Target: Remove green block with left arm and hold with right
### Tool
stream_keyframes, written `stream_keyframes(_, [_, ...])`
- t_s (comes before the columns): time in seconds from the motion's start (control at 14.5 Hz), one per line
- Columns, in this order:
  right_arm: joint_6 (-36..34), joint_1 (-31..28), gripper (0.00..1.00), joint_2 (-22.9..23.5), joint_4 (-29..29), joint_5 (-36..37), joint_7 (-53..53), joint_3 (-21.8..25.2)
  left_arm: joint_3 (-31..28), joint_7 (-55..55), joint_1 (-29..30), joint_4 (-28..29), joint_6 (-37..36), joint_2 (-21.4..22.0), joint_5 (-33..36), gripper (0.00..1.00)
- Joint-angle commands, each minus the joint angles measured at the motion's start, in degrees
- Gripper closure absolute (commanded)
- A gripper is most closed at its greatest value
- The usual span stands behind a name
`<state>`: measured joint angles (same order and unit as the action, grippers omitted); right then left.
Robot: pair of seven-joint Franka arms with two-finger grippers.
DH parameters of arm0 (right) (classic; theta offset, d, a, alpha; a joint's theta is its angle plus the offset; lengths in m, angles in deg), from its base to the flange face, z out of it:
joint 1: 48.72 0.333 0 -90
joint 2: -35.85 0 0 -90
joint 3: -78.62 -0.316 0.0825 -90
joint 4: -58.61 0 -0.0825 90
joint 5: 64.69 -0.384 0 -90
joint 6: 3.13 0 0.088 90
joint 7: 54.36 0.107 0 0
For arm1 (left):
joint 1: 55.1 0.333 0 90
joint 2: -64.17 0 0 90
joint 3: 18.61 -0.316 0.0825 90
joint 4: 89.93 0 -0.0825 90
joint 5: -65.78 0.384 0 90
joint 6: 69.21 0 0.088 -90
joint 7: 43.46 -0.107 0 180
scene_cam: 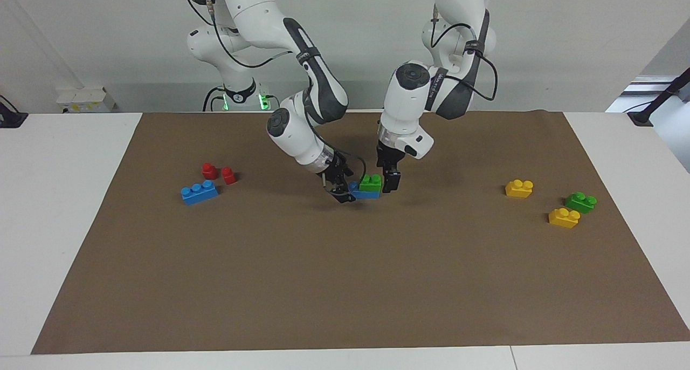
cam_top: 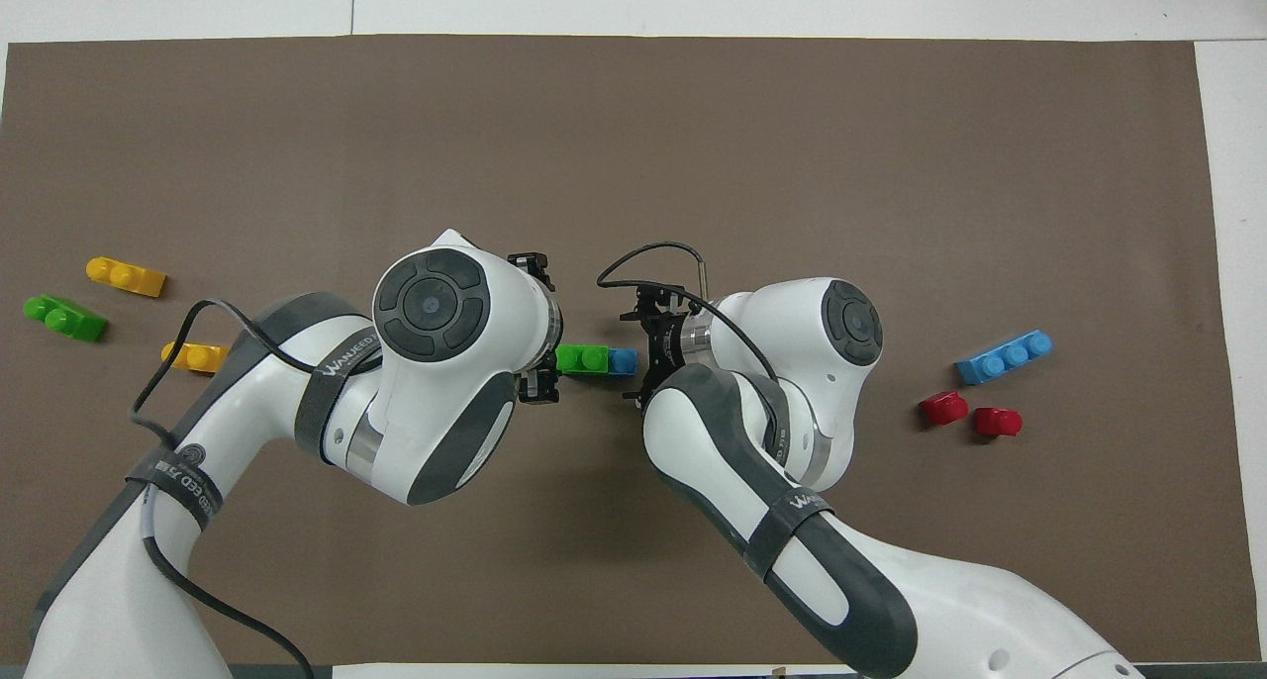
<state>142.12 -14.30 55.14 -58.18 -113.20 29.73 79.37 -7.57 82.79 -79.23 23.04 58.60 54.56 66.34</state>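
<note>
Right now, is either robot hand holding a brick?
No. Both are open: the left gripper sits beside the green block, the right gripper beside the blue brick under it.

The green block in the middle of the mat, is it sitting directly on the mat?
No, the green block sits on top of a blue brick, which itself rests on the mat.
</note>
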Motion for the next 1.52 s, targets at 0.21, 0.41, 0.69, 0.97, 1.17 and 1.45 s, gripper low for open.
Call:
stream_keyframes(0.21, [2.84,1.27,0.93,0.84,-0.45,-4.13,-2.08,0.13,-1.02,5.66,-2.85,0.32,0.78,-2.87,2.6,0.0])
stream_keyframes(0.41, [2.75,1.18,1.0,0.84,-0.45,-4.49,-6.21,0.22,-0.93,8.14,-3.64,0.49,0.52,-3.93,4.63,0.0])
stream_keyframes(0.69, [2.67,1.09,1.0,0.84,-0.45,-4.49,-6.22,0.22,-0.93,8.66,-3.55,0.76,0.7,-3.93,4.63,0.0])
stream_keyframes(0.97, [2.75,1.0,1.0,0.84,-0.45,-4.49,-6.22,0.22,-0.93,8.58,-3.55,0.76,0.52,-3.93,4.63,0.02])
stream_keyframes(1.17, [2.84,1.09,1.0,0.84,-0.45,-4.49,-6.22,0.22,-0.93,8.58,-3.55,0.76,0.34,-3.93,4.63,0.04])
stream_keyframes(1.45, [2.93,1.09,1.0,0.84,-0.37,-4.4,-6.22,0.22,-0.93,8.05,-3.9,0.76,0.34,-3.93,5.67,0.88])
